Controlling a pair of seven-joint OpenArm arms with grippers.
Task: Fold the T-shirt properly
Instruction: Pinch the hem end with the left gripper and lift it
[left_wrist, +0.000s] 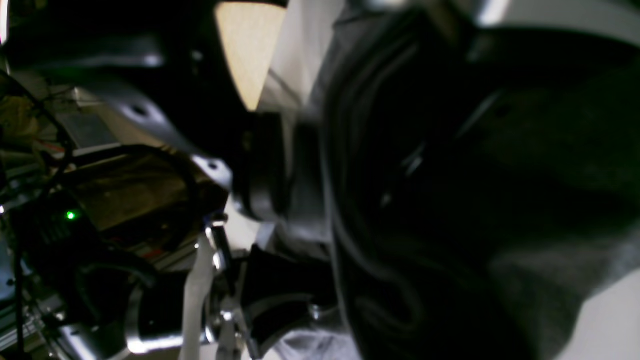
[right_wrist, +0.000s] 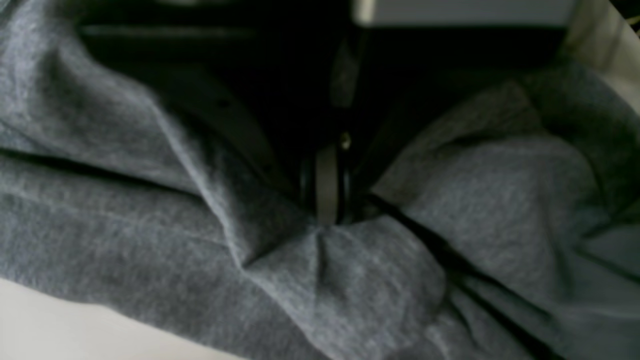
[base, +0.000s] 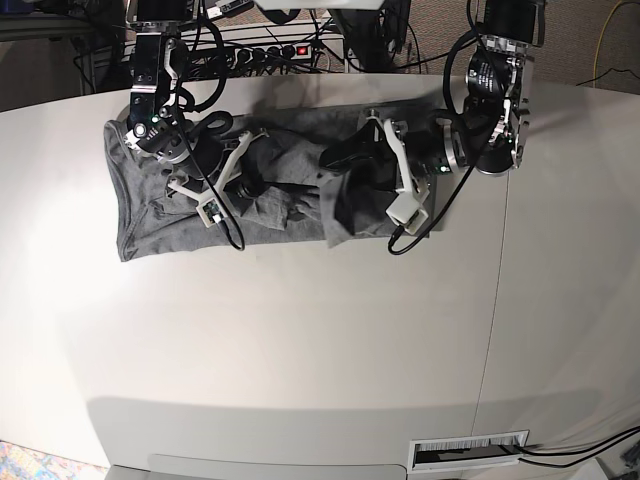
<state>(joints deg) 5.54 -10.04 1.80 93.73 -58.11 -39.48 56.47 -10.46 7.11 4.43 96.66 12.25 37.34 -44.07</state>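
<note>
No readable writing. Right tool (right_wrist: 327, 210) clenched on the T-shirt (base: 270, 190) at upper left; left tool (base: 335, 160) state unclear.

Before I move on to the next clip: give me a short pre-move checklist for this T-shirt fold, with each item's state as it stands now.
1. Right claw shut on the T-shirt: ok.
2. Left claw over the shirt: ok; open or holding cloth: cannot tell.
3. Shirt wholly on the table: not ok, partly lifted.
4. Shirt flat: not ok, bunched mid-span.
5. Cables at the far edge off the cloth: ok.
</note>
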